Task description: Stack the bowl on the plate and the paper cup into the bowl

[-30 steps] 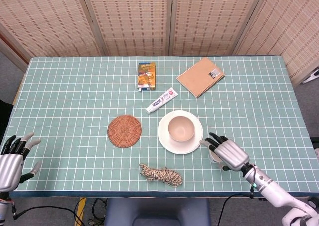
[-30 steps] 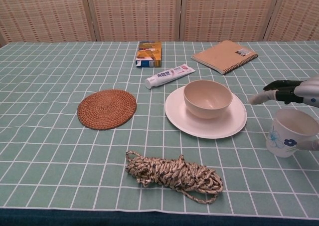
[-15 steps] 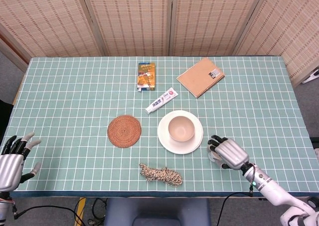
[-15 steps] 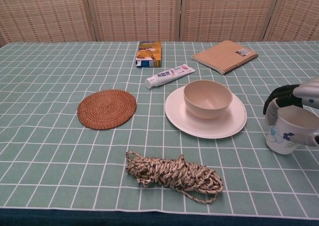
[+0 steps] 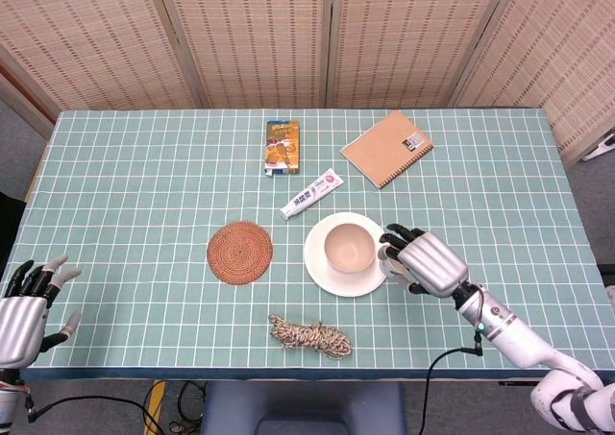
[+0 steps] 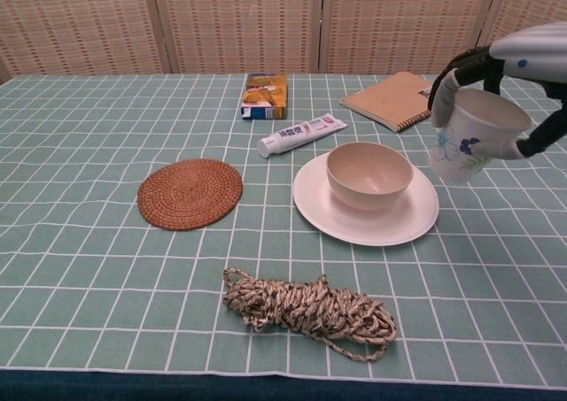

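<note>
A beige bowl (image 5: 348,247) (image 6: 368,174) sits on the white plate (image 5: 322,267) (image 6: 345,224) at the table's middle. My right hand (image 5: 423,262) (image 6: 509,60) holds a white paper cup (image 6: 471,134) with a blue flower print, lifted off the table just right of the plate. In the head view the hand covers nearly all of the cup. My left hand (image 5: 24,305) rests open at the table's front left corner, far from everything.
A round woven coaster (image 5: 239,253) (image 6: 190,192) lies left of the plate and a coil of rope (image 5: 309,336) (image 6: 308,308) in front of it. Behind are a toothpaste tube (image 5: 312,192) (image 6: 302,134), a small box (image 5: 282,146) (image 6: 265,95) and a brown notebook (image 5: 386,147) (image 6: 400,99).
My right hand closed around the paper cup on the table, then lifted it up and left toward the bowl. The left hand stayed put.
</note>
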Controlling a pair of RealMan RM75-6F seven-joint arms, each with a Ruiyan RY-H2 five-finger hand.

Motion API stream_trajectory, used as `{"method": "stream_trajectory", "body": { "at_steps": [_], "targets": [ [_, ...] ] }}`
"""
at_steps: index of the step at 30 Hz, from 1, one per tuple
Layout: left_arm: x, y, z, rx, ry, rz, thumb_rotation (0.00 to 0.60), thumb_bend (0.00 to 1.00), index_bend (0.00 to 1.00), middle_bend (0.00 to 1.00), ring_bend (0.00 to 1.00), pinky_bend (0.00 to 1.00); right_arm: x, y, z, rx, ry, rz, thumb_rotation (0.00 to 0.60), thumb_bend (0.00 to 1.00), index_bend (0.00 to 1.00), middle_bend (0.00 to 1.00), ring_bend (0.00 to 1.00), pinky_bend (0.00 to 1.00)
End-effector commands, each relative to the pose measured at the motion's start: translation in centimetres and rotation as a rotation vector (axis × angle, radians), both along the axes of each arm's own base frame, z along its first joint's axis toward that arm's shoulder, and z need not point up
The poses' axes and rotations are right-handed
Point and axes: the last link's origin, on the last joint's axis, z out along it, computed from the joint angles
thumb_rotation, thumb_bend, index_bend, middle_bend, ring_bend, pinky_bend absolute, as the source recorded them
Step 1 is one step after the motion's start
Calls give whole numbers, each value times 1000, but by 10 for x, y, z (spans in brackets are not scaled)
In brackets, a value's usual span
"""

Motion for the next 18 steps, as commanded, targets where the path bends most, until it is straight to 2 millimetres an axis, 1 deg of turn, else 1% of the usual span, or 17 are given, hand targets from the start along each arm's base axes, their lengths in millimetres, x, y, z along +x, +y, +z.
{"method": "stream_trajectory", "body": {
  "at_steps": [1,5,8,12,18],
  "targets": [
    [0,0,0,2,-1,1,600,297,231,136,162,78,17,-15,-6,9,-18,5,600,341,369,260,144,402],
    [0,-1,1,3,2,0,600,298,231,136,162,78,31,-30,-20,33,-15,2,600,341,368,260,144,402],
    [-1,-2,1,5,2,2,600,298,231,137,162,78,41,-43,-35,56,-6,0,600,342,368,259,143,402],
    [-2,-3,2,7,4,8,600,298,231,136,162,75,49,-55,-54,81,14,-3,600,341,369,254,144,402],
    [-3,-4,3,10,5,12,600,298,231,137,162,75,58,-66,-77,110,24,-7,600,341,368,231,144,393]
  ]
}}
